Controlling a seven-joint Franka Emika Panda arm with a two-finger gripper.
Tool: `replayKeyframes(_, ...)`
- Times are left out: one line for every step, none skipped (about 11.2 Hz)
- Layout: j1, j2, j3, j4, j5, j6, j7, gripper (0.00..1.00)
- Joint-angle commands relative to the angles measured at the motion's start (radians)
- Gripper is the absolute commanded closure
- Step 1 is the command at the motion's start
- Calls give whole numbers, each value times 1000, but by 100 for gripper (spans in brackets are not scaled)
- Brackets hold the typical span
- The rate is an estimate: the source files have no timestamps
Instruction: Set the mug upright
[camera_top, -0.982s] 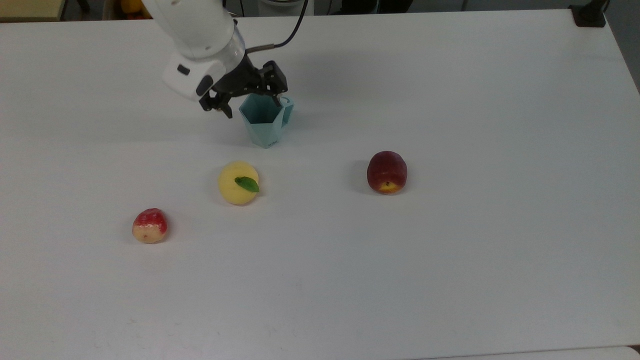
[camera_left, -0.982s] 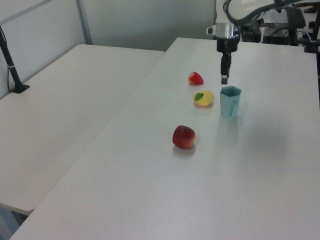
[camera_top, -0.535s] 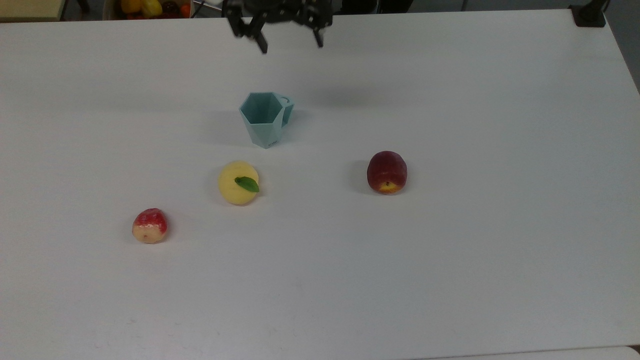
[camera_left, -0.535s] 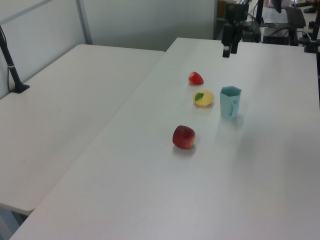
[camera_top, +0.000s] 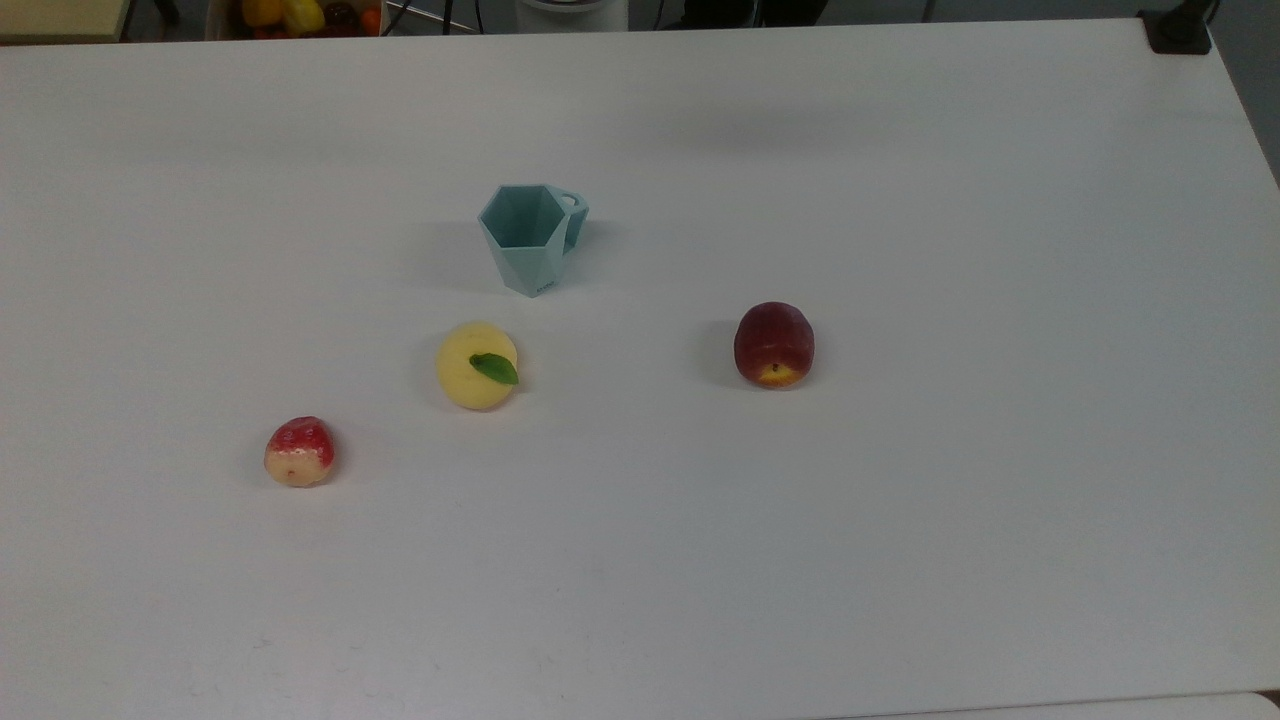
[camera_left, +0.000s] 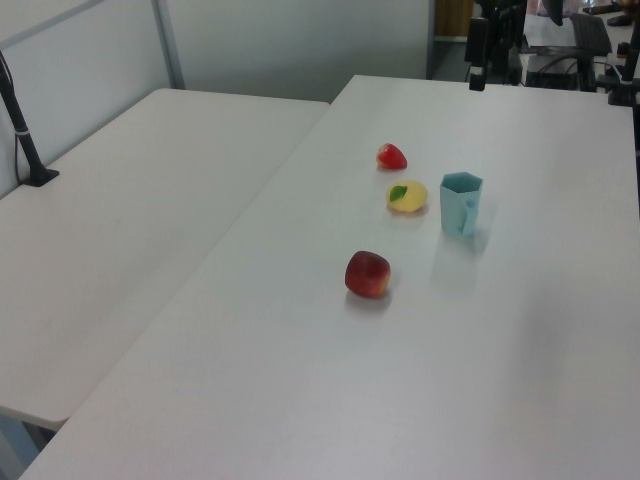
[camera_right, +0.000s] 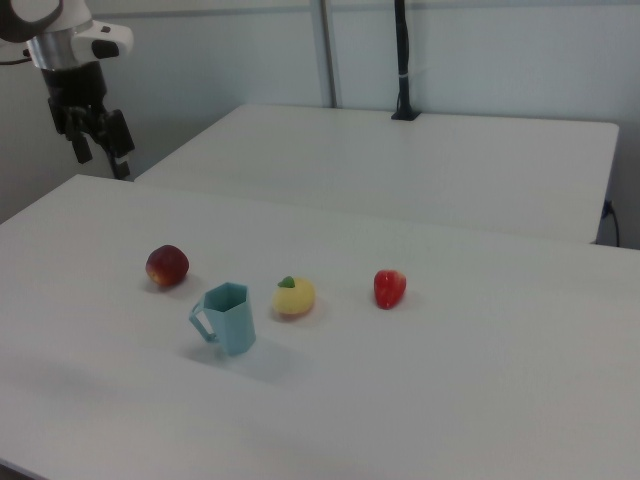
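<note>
— Mug (camera_top: 530, 238), how many do you count, and where is it?

— One mug only. It is pale teal with a six-sided rim, and it stands upright on its narrow base on the white table (camera_top: 900, 520), opening facing up. In the top view its small handle is on the top view's right side. In the right view the handle points to the right view's left.

— And the fruits?

— Three, each one alone. One yellow fruit (camera_top: 477, 365) with a green leaf lies near the mug, in the top view just below it. One small red and cream fruit (camera_top: 299, 452) lies farther toward the top view's lower left. One dark red fruit (camera_top: 773, 344) with a yellow spot lies toward the top view's right, well apart from the other two. None of them touches the mug.

— How many grippers?

— One gripper (camera_right: 100, 140). In the right view it hangs high above the table's far left corner, well apart from the mug, black under the white arm (camera_right: 60, 25). Its two fingers (camera_right: 121, 134) stand apart, with nothing between them.

— Any other furniture?

— One second white table (camera_left: 120, 230) beside the first, with one black post (camera_left: 20, 115) standing on it.
</note>
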Motion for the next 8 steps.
replayKeyframes(-13, -13, -63, -39, -9, 102, -127, 0)
replayKeyframes(4, -13, -101, -39, 3, 120, -195, 0)
replayKeyframes(6, -13, -132, -39, 11, 137, -234, 0)
replayKeyframes(8, -11, -144, -39, 35, 162, -238, 0)
replayKeyframes(8, -13, -146, -44, 41, 177, -231, 0)
replayKeyframes(11, -14, -146, -45, 41, 177, -231, 0)
replayKeyframes(12, -13, -146, -45, 41, 177, -231, 0)
replayKeyframes(12, -13, -146, -47, 41, 177, -234, 0)
